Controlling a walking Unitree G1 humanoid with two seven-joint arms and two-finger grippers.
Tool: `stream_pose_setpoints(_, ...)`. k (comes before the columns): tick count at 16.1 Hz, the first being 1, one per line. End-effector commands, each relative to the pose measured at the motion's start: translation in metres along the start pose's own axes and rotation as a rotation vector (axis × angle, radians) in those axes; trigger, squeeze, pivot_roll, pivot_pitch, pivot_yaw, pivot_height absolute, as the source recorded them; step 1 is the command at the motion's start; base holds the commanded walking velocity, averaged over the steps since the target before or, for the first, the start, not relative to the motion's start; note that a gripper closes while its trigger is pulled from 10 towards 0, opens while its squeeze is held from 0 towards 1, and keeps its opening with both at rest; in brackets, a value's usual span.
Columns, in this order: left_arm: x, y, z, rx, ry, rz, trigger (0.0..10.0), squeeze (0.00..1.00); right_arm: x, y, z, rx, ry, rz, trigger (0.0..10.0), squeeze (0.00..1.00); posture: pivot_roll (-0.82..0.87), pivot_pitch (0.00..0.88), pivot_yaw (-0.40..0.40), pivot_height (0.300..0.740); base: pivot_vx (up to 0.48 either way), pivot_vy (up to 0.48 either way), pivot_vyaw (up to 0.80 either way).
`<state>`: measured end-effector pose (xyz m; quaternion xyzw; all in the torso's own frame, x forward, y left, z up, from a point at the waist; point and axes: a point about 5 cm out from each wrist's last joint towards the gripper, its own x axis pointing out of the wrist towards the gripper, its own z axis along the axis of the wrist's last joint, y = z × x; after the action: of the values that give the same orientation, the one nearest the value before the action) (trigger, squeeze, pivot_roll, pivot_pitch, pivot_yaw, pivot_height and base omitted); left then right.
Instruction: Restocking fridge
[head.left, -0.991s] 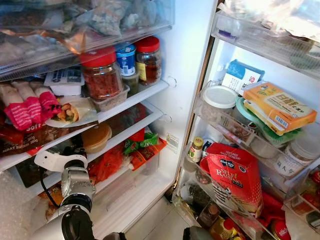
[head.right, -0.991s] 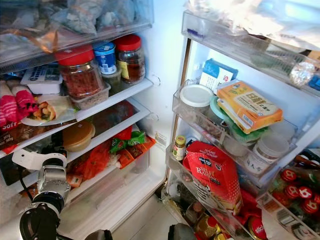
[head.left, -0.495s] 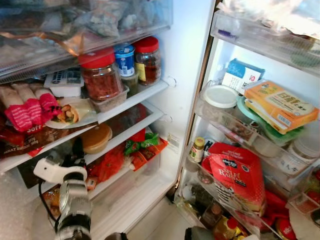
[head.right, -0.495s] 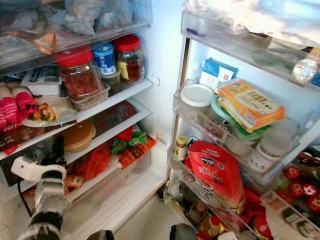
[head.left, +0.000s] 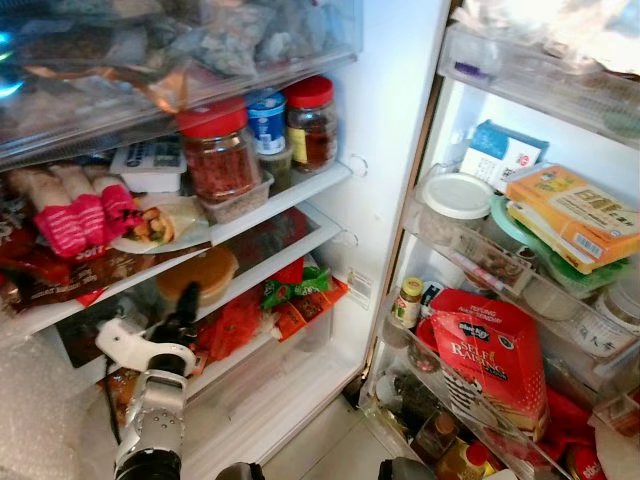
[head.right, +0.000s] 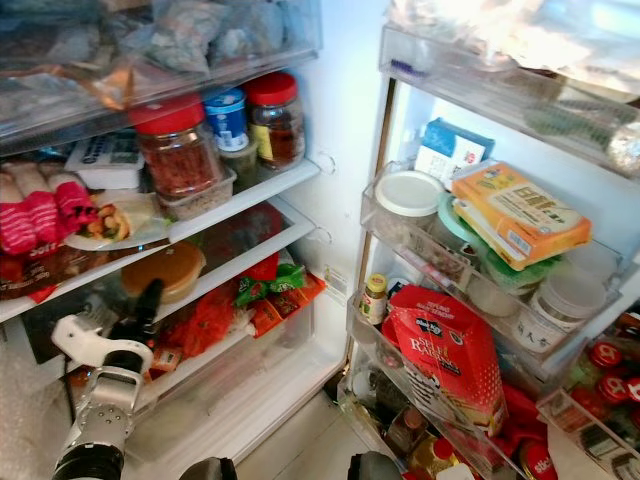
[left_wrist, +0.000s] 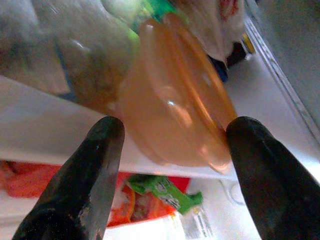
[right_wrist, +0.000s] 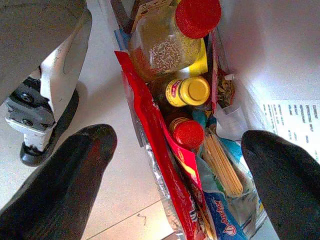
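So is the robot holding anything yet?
No. The left gripper is open, reaching toward the orange bowl; the right gripper is open and empty.

You see a silver, ribbed left arm with a white wrist bracket, a thin black cable alongside, and matte black, rounded fingers on each gripper.

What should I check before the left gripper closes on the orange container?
1. Left gripper open: ok, the fingers are spread wide.
2. Aim: ok, the orange container sits between the fingers in the left wrist view.
3. Reach: not ok, the fingertips are short of the container at the front edge of its shelf.
4. Neighbours: cannot tell, bags crowd behind the container.
5. Lid seated: cannot tell.
6. Right gripper: ok, open, hanging low by the door bin bottles.
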<state>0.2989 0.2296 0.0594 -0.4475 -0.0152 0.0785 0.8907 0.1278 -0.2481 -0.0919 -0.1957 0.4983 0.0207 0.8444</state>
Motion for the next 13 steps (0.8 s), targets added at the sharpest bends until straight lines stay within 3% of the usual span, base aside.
stream_pose_setpoints(1, 0.000, -0.007, -0.003, -0.004, 0.028, -0.031, 10.0, 0.00, -0.002, -0.004, -0.008, 0.024, 0.022, -0.013, 10.0, 0.00, -0.17, 0.000, -0.009, 0.631, 0.000, 0.000, 0.00)
stream_pose_setpoints(4, 0.006, -0.021, -0.008, -0.021, 0.078, -0.093, 10.0, 0.00, -0.004, -0.006, -0.015, 0.028, 0.025, -0.018, 10.0, 0.00, -0.18, 0.000, -0.004, 0.631, 0.000, 0.000, 0.00)
stream_pose_setpoints(7, 0.018, -0.031, -0.005, -0.009, 0.061, -0.118, 10.0, 0.00, -0.004, -0.001, -0.015, 0.028, 0.018, -0.015, 10.0, 0.00, -0.18, 0.000, -0.010, 0.631, 0.000, 0.000, 0.00)
stream_pose_setpoints(10, 0.028, -0.035, 0.000, -0.003, 0.036, -0.098, 10.0, 0.00, -0.003, 0.002, -0.011, 0.025, 0.014, -0.010, 10.0, 0.00, -0.19, 0.000, -0.010, 0.631, 0.000, 0.000, 0.00)
stream_pose_setpoints(13, 0.035, -0.037, -0.009, 0.023, 0.067, -0.084, 10.0, 0.00, -0.002, 0.004, -0.008, 0.025, 0.011, -0.008, 10.0, 0.00, -0.20, 0.000, -0.013, 0.631, 0.000, 0.000, 0.00)
